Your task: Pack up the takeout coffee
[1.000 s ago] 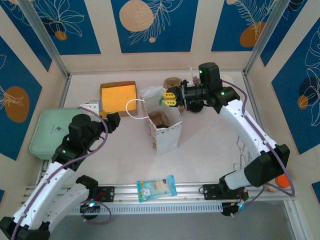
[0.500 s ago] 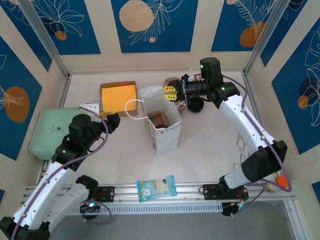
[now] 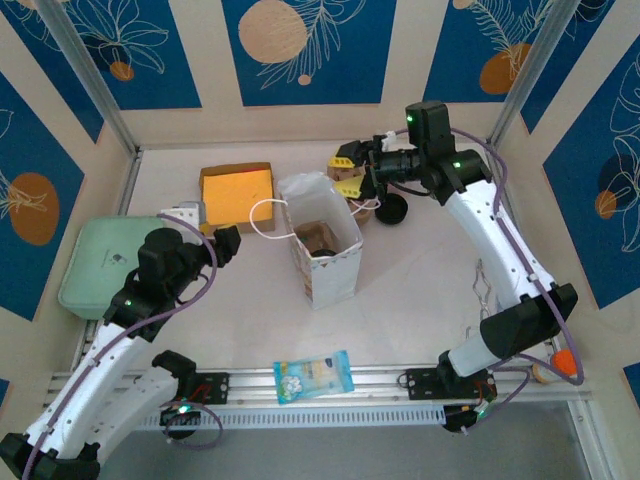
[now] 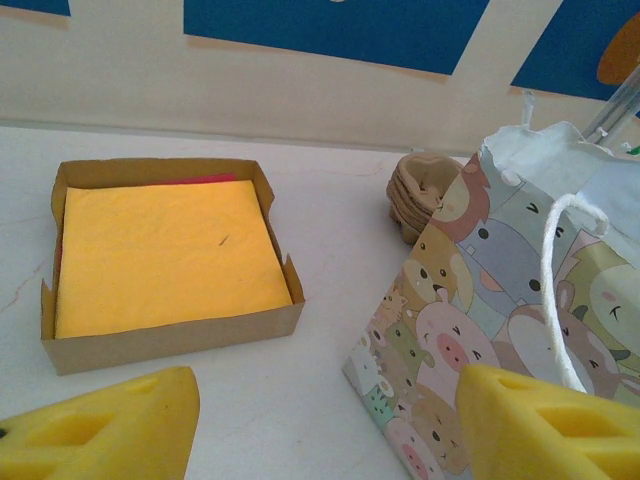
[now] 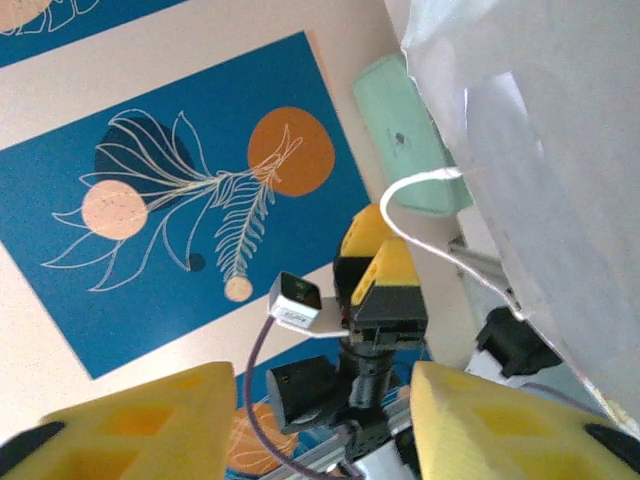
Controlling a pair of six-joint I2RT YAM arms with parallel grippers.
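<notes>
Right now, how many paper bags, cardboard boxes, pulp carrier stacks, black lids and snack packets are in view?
Paper bag: 1
Cardboard box: 1
Pulp carrier stack: 1
Black lid: 1
Snack packet: 1
Total: 5

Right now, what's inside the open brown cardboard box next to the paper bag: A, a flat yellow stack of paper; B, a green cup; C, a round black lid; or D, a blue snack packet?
A: the left wrist view looks straight into the cardboard box, and a flat yellow stack covers nearly all of its floor; the paper bag stands beside it.
</notes>
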